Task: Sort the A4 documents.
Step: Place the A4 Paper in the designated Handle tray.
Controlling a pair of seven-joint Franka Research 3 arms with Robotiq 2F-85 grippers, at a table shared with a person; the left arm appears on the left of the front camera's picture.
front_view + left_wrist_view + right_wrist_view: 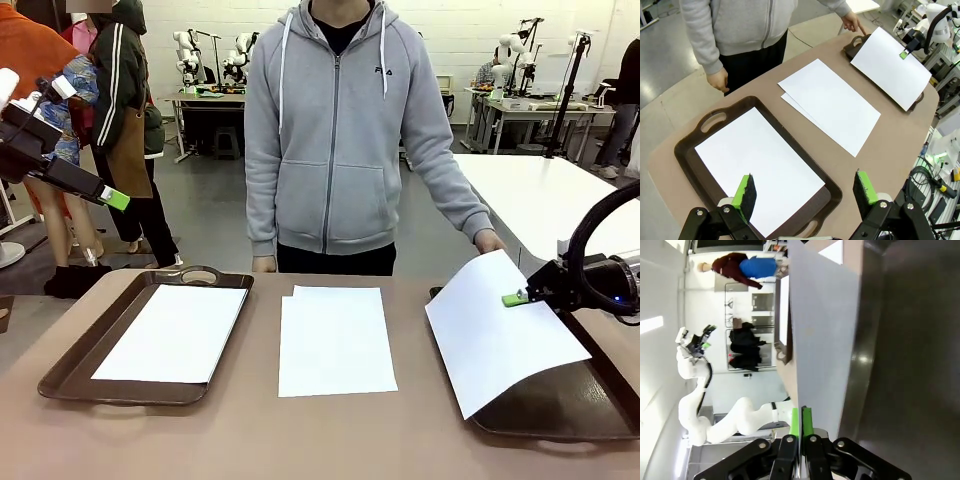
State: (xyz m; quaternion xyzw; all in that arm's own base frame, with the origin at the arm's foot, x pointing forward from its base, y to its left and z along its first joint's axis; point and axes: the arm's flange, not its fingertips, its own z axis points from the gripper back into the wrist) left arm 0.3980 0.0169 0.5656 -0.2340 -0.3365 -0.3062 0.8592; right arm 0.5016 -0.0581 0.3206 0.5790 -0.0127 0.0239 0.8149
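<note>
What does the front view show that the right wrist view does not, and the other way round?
Front view: one sheet in the left tray, loose sheets in the middle, and the person's hand near the far corner of the lifted sheet. Right wrist view: close up, the green pads shut on that sheet's edge. Both: the right gripper holding the lifted sheet above the right tray.

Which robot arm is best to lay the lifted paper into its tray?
Probably the right: the right gripper pinches that sheet above the right tray. The left gripper hangs open, far off.
</note>
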